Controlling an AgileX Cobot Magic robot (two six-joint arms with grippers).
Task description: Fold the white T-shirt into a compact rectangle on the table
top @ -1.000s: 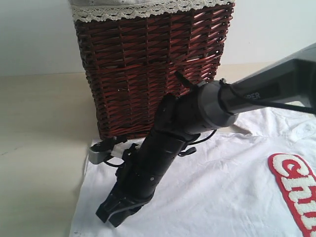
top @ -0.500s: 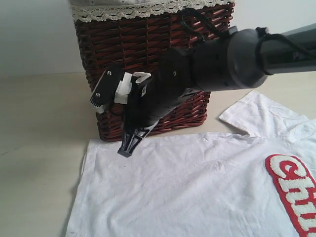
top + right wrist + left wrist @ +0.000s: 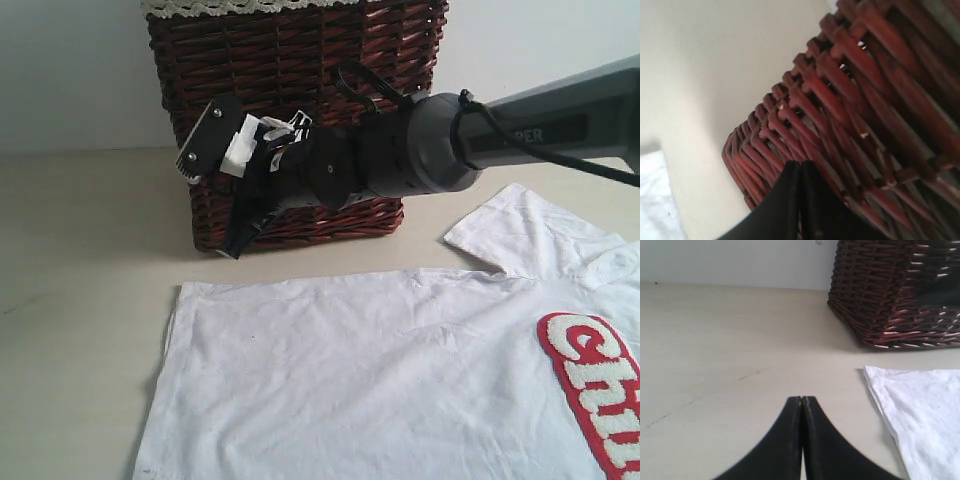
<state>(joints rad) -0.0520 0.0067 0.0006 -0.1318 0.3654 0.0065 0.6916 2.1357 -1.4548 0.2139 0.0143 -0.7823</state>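
Observation:
The white T-shirt (image 3: 400, 380) lies spread flat on the table (image 3: 80, 300), its red-outlined lettering (image 3: 590, 390) at the right edge and one sleeve (image 3: 530, 235) pointing back. My right gripper (image 3: 236, 250) is shut and empty, reaching across in front of the brown wicker basket (image 3: 300, 60), its tip low against the basket's front, above and behind the shirt's back left corner. In the right wrist view the shut fingertips (image 3: 800, 164) lie right at the wicker (image 3: 850, 100). My left gripper (image 3: 801, 399) is shut and empty over bare table, left of the shirt's corner (image 3: 920, 410).
The basket (image 3: 895, 290) stands at the back of the table with a lace-trimmed liner (image 3: 250, 6) at its top, a white wall behind it. Bare tabletop stretches left of the shirt (image 3: 715, 340). A strip of table separates basket and shirt.
My right arm has lifted off the shirt and swung up and back against the basket's front. The basket now sits a little farther back. The shirt has stayed flat.

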